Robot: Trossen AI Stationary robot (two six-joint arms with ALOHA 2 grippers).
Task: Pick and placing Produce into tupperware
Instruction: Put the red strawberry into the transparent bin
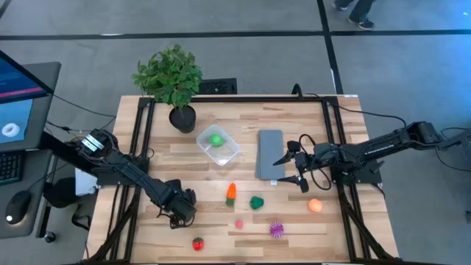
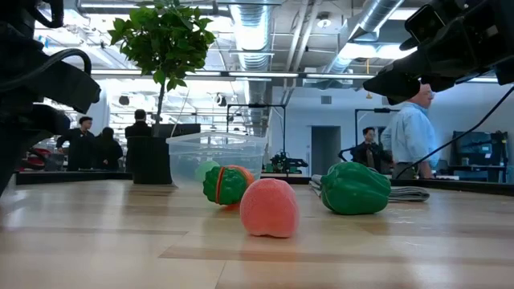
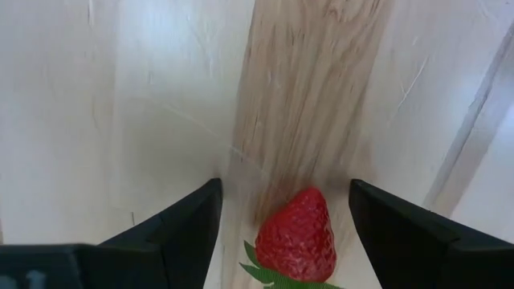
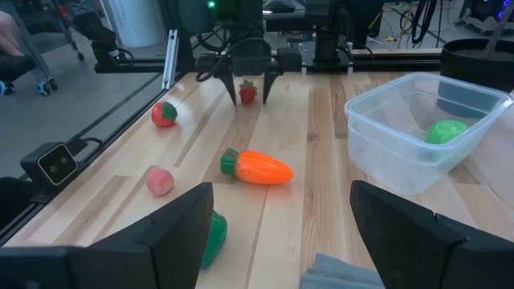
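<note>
While the left end effector (image 4: 248, 90) hangs low over the table (image 1: 184, 158) with its fingers (image 3: 181, 221) spread, a red strawberry (image 3: 297, 237) sits between them, not visibly pinched. A second red piece (image 4: 164, 113) lies just off to that end effector's side. The right end effector (image 1: 293, 169) hovers spread and empty above the edge of a grey slab (image 1: 269, 153); ahead of it lie the orange carrot (image 4: 257, 167), a pink piece (image 4: 159, 181) and a dark green piece (image 4: 210, 234). The tupperware (image 4: 418, 136), beside the slab, holds a green ball (image 4: 446, 131). An orange ball (image 1: 315, 205) and spiky purple ball (image 1: 276, 229) rest near the right end effector.
</note>
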